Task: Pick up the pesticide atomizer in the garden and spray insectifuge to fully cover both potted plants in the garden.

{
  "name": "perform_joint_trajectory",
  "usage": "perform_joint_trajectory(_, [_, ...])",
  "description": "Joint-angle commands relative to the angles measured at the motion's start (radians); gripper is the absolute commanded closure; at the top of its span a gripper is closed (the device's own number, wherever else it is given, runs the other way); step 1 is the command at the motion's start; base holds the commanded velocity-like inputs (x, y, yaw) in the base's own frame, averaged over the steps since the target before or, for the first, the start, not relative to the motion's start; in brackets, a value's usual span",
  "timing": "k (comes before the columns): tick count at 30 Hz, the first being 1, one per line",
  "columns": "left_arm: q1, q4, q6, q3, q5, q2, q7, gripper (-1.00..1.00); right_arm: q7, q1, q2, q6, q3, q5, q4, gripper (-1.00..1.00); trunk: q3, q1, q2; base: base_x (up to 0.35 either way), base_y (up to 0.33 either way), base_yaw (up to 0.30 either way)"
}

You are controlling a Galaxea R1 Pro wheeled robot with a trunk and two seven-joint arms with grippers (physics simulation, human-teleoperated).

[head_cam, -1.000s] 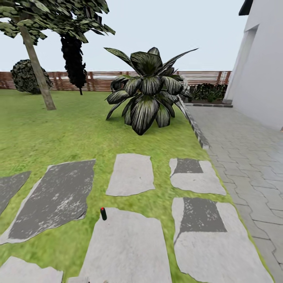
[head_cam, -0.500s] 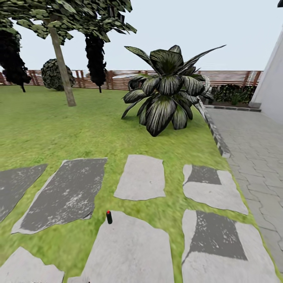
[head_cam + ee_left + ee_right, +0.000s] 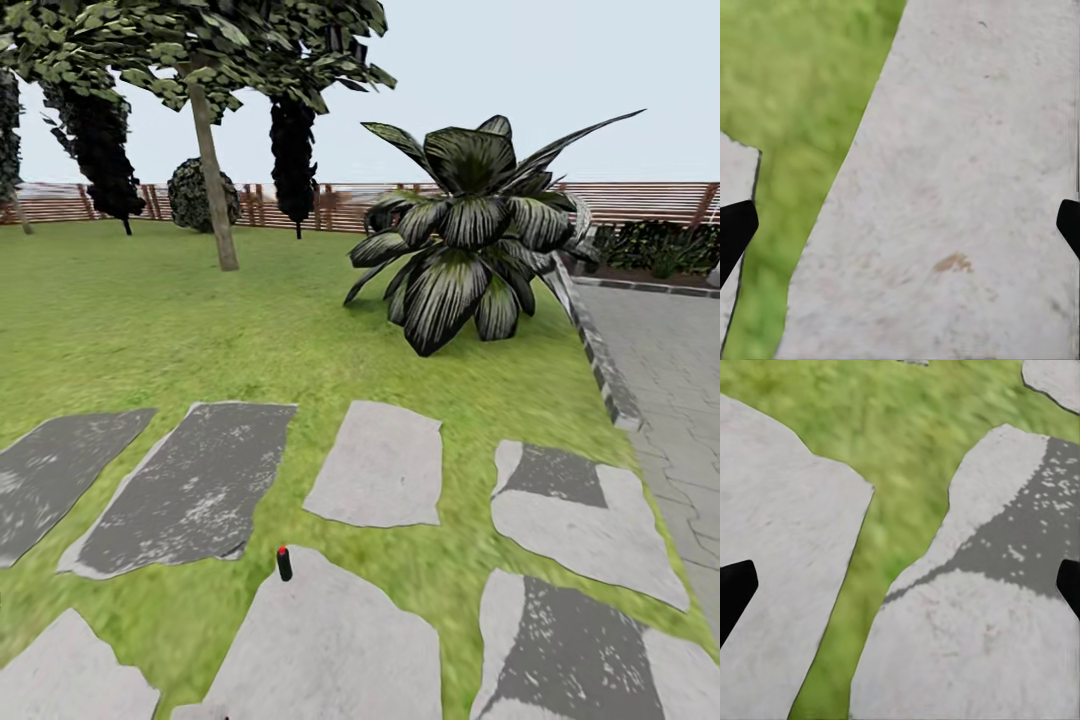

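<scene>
Scenery has slid rightward across the head view, so the camera is turning left; the agave (image 3: 470, 230) itself has not moved. Both tools, left (image 3: 900, 225) and right (image 3: 900, 585), hang wide and empty over stepping stones (image 3: 380, 465). A small dark red-capped object (image 3: 284, 563), possibly the pesticide atomizer, stands at a slab's edge. Potted plants remain to be found.

Counting now: approx 8 grey stepping stones (image 3: 380, 465) showing on the lawn (image 3: 150, 330) in head view, 1 big striped agave (image 3: 470, 230), 1 slim-trunked tree (image 3: 212, 170), 3 dark column trees (image 3: 293, 160), 1 round shrub (image 3: 200, 195), 1 small dark red-topped object (image 3: 284, 563), 1 fence (image 3: 640, 200) running along the far edge.
</scene>
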State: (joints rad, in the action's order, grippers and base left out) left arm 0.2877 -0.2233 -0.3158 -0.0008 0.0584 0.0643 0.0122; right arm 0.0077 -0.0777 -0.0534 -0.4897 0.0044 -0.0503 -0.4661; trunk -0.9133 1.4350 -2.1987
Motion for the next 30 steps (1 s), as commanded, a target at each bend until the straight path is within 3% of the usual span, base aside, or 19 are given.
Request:
perform_joint_trajectory(1, [0.001,0.001,-0.003,-0.001,0.006,0.0,0.0,-1.0,0.0,0.0,0.0,-0.003,0.0,-0.005,0.001,-1.0,-0.001,0.0,0.0,0.182,-0.23,0.104])
perform_joint_trajectory(15, [0.017,-0.019,0.005,-0.001,0.009,-0.002,0.002,-1.0,0.0,0.0,0.002,-0.002,-0.002,-0.004,-0.008,-1.0,-0.001,0.0,0.0,0.079,-0.067,0.011])
perform_joint_trajectory(19, [0.091,-0.019,0.013,-0.001,0.008,-0.002,0.007,-1.0,-0.001,-0.009,-0.001,-0.002,-0.003,-0.003,-0.079,-1.0,-0.001,0.0,0.0,0.0,0.0,0.0])
perform_joint_trajectory(22, [0.152,-0.019,0.016,-0.001,0.014,-0.001,0.01,-1.0,-0.001,-0.044,-0.002,0.004,-0.003,-0.003,-0.173,-1.0,-0.001,0.0,0.0,0.0,0.0,0.0])
perform_joint_trajectory(30, [0.225,-0.021,0.016,0.003,0.02,-0.005,0.012,-1.0,0.003,-0.191,-0.003,0.055,-0.003,-0.003,-0.225,-1.0,-0.001,0.0,0.0,0.0,0.0,0.0])
